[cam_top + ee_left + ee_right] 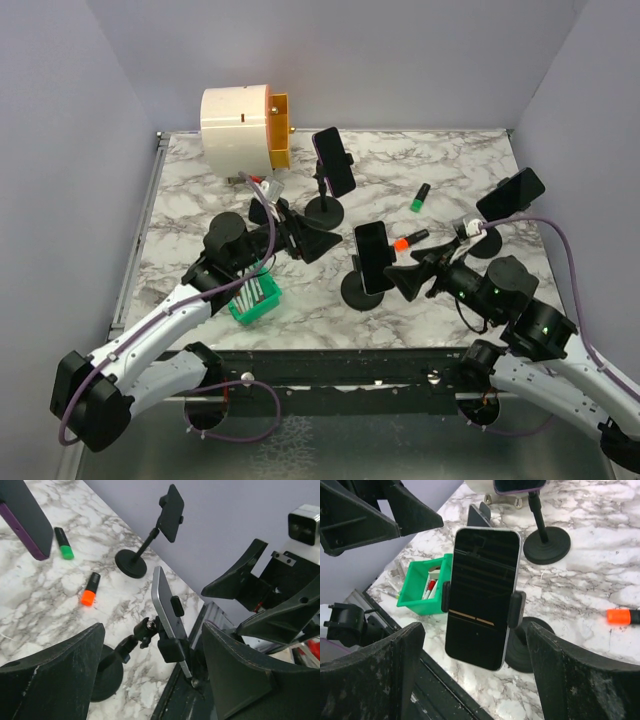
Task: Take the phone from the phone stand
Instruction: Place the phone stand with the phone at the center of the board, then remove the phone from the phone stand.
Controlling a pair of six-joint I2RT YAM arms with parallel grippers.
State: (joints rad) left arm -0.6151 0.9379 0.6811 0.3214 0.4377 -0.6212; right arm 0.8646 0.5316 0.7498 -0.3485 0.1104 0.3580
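Observation:
A black phone (373, 257) is clamped upright in a black phone stand (360, 290) near the table's front middle. My right gripper (405, 274) is open just to its right. In the right wrist view the phone's dark screen (482, 595) faces the camera, between and just beyond the open right gripper (475, 635), untouched. My left gripper (318, 243) is open, left of the phone and a little behind it. In the left wrist view the phone (167, 612) shows edge-on in the clamp, ahead of the open left gripper (152, 645).
A second stand holds a purple-edged phone (333, 160) at the back middle, a third (510, 193) at the right. A green bin of markers (254, 296) sits front left. A green marker (420, 198) and an orange marker (410, 241) lie loose. A white and orange cylinder (240, 128) stands back left.

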